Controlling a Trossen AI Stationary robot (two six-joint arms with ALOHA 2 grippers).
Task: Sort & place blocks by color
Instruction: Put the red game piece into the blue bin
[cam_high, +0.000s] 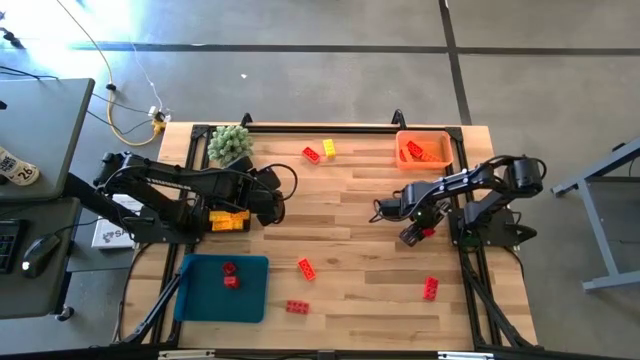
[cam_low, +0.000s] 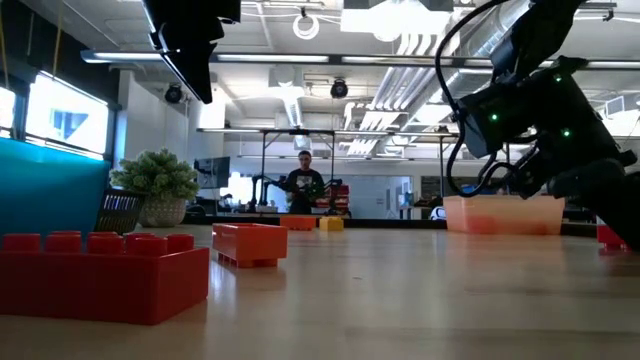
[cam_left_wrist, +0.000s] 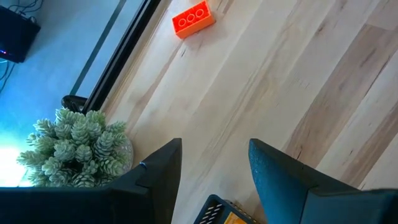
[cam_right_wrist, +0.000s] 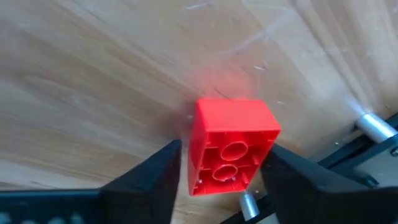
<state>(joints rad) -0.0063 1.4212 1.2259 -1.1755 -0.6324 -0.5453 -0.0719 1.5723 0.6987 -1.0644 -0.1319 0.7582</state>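
My right gripper (cam_high: 413, 234) (cam_right_wrist: 224, 150) hangs over the right part of the table and is closing on a red block (cam_right_wrist: 231, 144) (cam_high: 427, 232). My left gripper (cam_high: 268, 196) (cam_left_wrist: 214, 168) is open and holds nothing. It hovers beside a black basket (cam_high: 228, 218) that holds yellow blocks. Loose blocks lie flat on the wood: an orange one (cam_high: 311, 154) (cam_left_wrist: 193, 18), a yellow one (cam_high: 329, 148), an orange one (cam_high: 306, 268) (cam_low: 249, 243) and two red ones (cam_high: 297, 306) (cam_high: 430, 288). Two red blocks (cam_high: 230, 275) lie in the blue tray (cam_high: 205, 300). My right gripper has the red block between its two fingers, one on each long side (cam_right_wrist: 268, 144). The fingers come from above, slanting down. The block's hollow underside (cam_right_wrist: 230, 163) faces the wrist camera and its studded side faces the table. Whether it is clear of the wood, I cannot tell.
An orange tray (cam_high: 440, 137) (cam_low: 500, 214) with orange blocks stands at the far right. A green spiky plant ball (cam_high: 230, 145) (cam_left_wrist: 74, 146) (cam_low: 155, 180) sits at the far left. The middle of the table is bare wood. A person stands far off in the room (cam_low: 303, 185).
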